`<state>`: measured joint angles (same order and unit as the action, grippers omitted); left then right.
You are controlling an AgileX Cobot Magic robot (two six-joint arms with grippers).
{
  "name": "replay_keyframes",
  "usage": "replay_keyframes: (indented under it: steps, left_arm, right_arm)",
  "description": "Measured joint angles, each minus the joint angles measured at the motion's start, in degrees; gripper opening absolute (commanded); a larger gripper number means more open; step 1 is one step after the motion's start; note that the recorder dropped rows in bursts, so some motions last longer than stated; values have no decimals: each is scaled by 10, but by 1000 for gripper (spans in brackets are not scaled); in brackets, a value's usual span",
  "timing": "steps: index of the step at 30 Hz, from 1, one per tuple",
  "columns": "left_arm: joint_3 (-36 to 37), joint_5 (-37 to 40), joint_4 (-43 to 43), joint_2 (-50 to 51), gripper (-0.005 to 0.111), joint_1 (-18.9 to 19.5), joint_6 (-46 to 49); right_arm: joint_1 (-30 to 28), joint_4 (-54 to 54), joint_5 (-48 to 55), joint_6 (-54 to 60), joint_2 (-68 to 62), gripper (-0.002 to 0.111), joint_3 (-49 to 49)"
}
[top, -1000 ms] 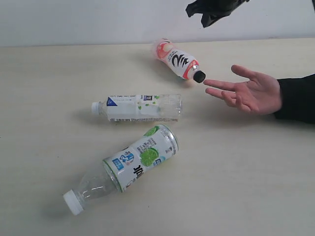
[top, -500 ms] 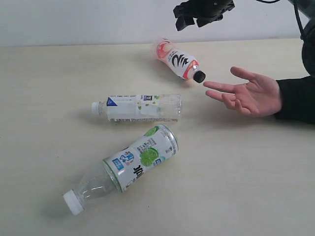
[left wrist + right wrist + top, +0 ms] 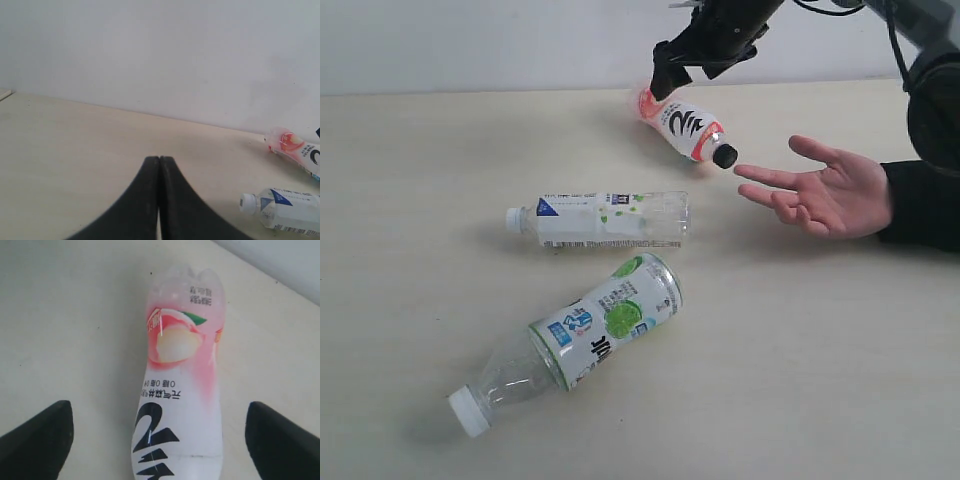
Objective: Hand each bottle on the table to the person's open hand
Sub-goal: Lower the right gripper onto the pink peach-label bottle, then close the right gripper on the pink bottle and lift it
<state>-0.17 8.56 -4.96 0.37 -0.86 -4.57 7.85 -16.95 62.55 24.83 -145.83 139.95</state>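
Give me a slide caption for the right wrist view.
Open right gripper lined up over the pink bottle lying on the table.

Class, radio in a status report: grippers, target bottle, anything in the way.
Right gripper open over pink bottle, not gripping. Left gripper shut, empty. Open hand beside it, nothing between.

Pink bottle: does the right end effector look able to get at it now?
Likely yes: the right end effector hangs open over the pink bottle, straddling it, with nothing between.
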Motion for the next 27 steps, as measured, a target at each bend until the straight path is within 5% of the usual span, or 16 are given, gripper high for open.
replay_keyframes:
  steps: [27]
  left_arm:
    - [0,0,0,0,0,0,0]
  right_arm:
    - [17,61,-21,0,-45,88,0]
